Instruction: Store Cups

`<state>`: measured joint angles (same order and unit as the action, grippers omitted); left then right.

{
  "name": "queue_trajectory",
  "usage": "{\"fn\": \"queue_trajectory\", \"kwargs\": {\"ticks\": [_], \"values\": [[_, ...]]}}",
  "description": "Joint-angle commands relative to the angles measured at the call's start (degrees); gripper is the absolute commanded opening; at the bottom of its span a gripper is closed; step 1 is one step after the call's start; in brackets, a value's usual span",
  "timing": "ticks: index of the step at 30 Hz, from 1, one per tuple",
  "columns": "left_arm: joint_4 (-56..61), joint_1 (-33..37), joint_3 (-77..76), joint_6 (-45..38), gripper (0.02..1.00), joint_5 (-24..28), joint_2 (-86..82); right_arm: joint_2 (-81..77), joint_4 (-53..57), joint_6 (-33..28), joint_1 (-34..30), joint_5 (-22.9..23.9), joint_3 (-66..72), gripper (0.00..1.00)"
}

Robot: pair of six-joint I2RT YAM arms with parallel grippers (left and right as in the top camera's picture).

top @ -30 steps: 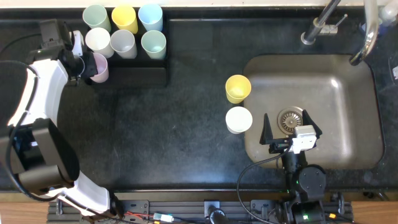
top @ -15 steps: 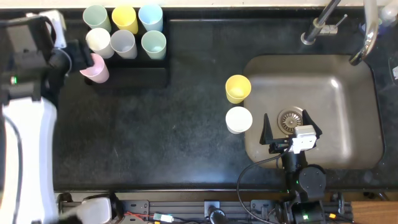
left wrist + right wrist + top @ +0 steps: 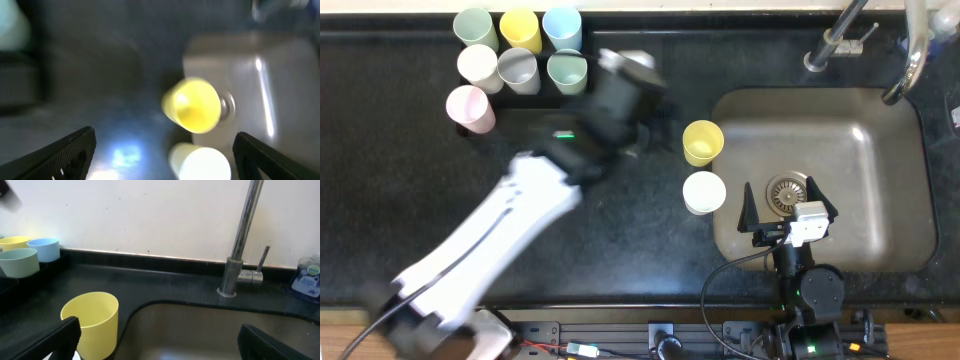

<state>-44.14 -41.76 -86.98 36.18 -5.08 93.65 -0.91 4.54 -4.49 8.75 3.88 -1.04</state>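
Most cups [image 3: 518, 70] are sitting at the rack [image 3: 520, 122], two are waiting
The yellow cup [image 3: 703, 142] and white cup [image 3: 704, 192] are standing on the table [image 3: 640, 262] beside the sink [image 3: 880, 180]. The left tool [image 3: 162, 150] is hanging near them, spread wide, holding nothing. The right tool [image 3: 785, 208] is spread too

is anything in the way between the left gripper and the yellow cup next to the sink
Nothing visible does. The left gripper is open, and the yellow cup stands straight ahead of it on the dark counter. The white cup stands close beside the yellow one, so a wide approach might brush it.
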Motion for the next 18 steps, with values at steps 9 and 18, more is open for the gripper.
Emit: {"fn": "queue_trajectory", "kwargs": {"ticks": [9, 18], "values": [[-1.2, -7.4, -6.5, 8.9, 0.849, -5.8, 15.8, 0.3, -0.4, 0.2, 0.2, 0.4, 0.8, 0.998], [1.9, -7.3, -7.5, 9.2, 0.766, -11.3, 22.2, 0.3, -0.4, 0.2, 0.2, 0.4, 0.8, 0.996]]}}
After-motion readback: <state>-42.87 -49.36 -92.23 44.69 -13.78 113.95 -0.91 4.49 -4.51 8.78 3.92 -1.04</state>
